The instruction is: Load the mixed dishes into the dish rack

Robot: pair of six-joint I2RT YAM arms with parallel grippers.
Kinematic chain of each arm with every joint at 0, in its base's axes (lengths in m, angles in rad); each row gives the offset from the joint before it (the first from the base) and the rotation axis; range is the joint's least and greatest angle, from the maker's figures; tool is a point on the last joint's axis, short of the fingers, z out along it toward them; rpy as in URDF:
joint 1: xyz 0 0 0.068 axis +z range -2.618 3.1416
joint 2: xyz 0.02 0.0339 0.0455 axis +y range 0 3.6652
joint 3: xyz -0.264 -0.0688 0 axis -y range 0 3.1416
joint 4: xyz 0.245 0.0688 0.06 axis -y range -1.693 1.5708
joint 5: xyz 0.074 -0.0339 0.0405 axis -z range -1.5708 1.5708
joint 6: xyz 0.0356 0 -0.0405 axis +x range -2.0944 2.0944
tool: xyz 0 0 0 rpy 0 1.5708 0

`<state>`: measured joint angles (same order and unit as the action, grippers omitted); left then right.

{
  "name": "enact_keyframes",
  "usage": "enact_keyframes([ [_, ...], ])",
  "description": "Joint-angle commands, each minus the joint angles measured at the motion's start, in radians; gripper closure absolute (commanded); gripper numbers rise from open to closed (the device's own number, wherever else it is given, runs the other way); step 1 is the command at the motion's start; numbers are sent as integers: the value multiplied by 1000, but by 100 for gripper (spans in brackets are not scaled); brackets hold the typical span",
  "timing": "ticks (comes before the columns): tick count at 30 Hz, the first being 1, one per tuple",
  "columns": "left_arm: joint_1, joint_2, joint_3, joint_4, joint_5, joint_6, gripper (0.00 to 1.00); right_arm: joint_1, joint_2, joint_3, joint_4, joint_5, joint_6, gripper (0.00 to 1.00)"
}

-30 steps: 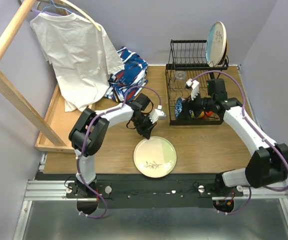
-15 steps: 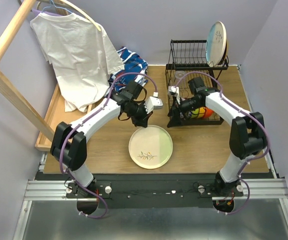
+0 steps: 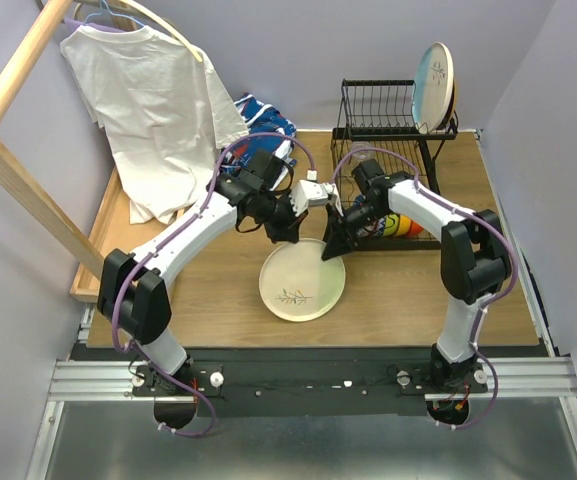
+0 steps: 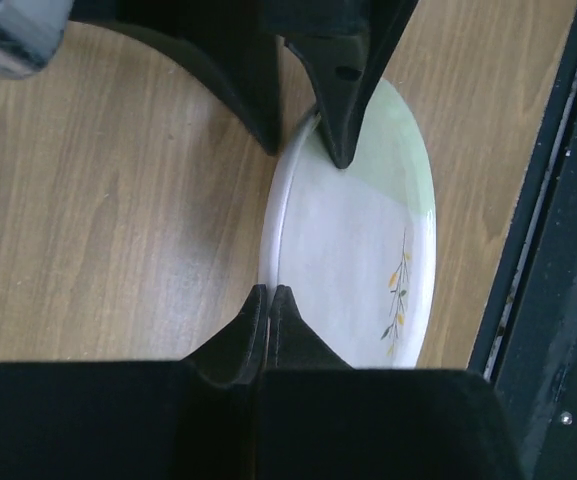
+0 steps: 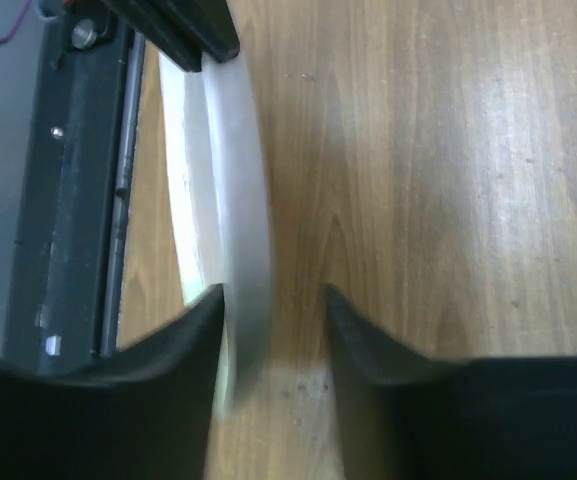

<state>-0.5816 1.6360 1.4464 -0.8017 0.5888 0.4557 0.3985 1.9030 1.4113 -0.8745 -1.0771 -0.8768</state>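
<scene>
The cream and pale green round plate [image 3: 302, 285] with its little sprig motif is held up above the wooden table [image 3: 218, 290], just in front of the black wire dish rack [image 3: 378, 100] and off its left corner. And both arms are on it! The left gripper [image 3: 286, 235] has the far-left rim pinched tight, jaws closed right down on the plate's edge; the left wrist view shows its fingertips [image 4: 269, 295] meeting over that white lip. The right gripper [image 3: 334, 245] comes in at the far-right rim, jaws partly apart and straddling the edge. In the right wrist view the rim [image 5: 240, 200] runs in against one finger [image 5: 193, 340], and bare wood shows between it and the other. Whether the plate is flat or tipped up, I can't tell.

In the rack's lower tier there are orange and yellow bowls [image 3: 405, 226]; up top, a pale blue and cream plate [image 3: 434, 72] stands on edge. Off to the left lie a blue-and-white patterned cloth [image 3: 263, 135], a white T-shirt on a hanger [image 3: 153, 100] and a shallow wooden tray [image 3: 118, 250].
</scene>
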Motion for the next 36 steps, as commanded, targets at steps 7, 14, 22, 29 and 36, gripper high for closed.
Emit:
enact_keyframes([
  [7, 11, -96, 31, 151, -260, -140, 52, 7, 65, 144, -167, 19, -62, 100],
  [14, 72, -257, 112, 375, -313, -182, 1, -21, -21, 245, -104, 94, 145, 99],
  [22, 78, -278, 100, 559, -777, -269, 6, -39, -264, 305, 204, 203, 490, 100],
  [29, 81, -274, -10, 657, -863, -350, 3, -36, -467, 284, 609, 750, 758, 100],
  [36, 83, -263, -55, 647, -801, -549, 1, -39, -438, 386, 822, 1175, 722, 100],
])
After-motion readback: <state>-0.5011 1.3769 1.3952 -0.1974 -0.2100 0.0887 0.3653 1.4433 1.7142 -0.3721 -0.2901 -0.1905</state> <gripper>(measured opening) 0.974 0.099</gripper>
